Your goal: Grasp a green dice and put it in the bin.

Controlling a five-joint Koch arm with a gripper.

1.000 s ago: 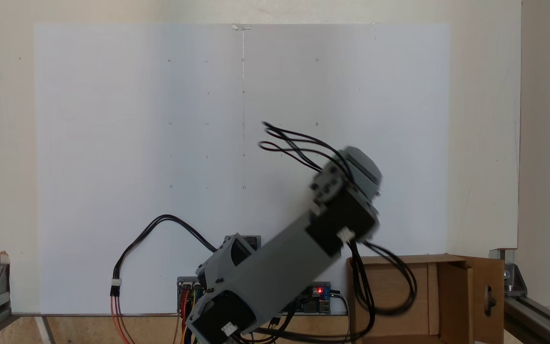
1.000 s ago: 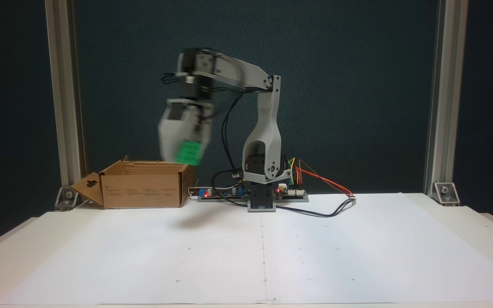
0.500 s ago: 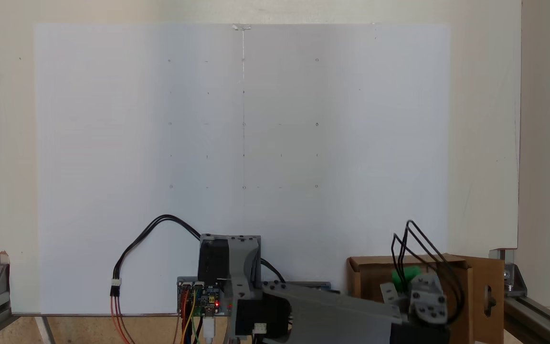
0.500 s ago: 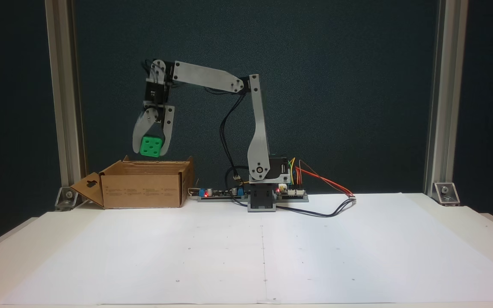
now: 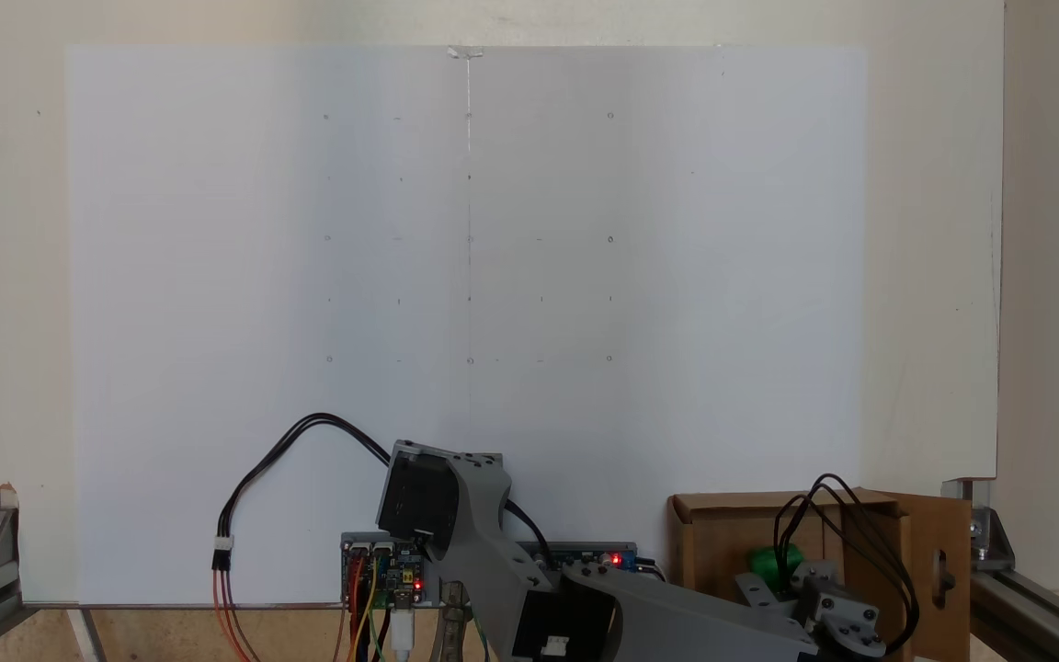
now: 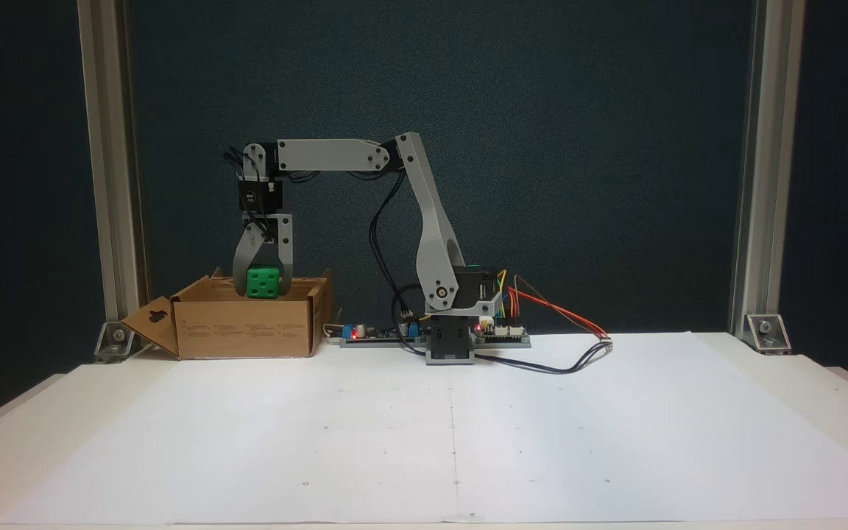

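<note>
The green dice [image 6: 263, 283] is held between the two grey fingers of my gripper [image 6: 263, 288], which points straight down and is shut on it. The dice hangs level with the top rim of the bin [image 6: 247, 327], a brown cardboard box with a slotted side flap at the left. Its lower edge dips just behind the box's front wall. In a fixed view from above, the green dice [image 5: 771, 559] shows inside the outline of the bin [image 5: 723, 538], partly covered by the wrist and black cables.
The arm's base [image 6: 452, 346] with its circuit boards and coloured wires stands at the back middle of the white sheet [image 6: 453, 434]. Aluminium posts [image 6: 104, 169] rise at both back corners. A black cable [image 5: 300, 441] loops onto the sheet beside the base.
The arm swung from over the sheet to above the bin, then lowered. The gripper, still holding the dice, has come down from above the box to its rim.
</note>
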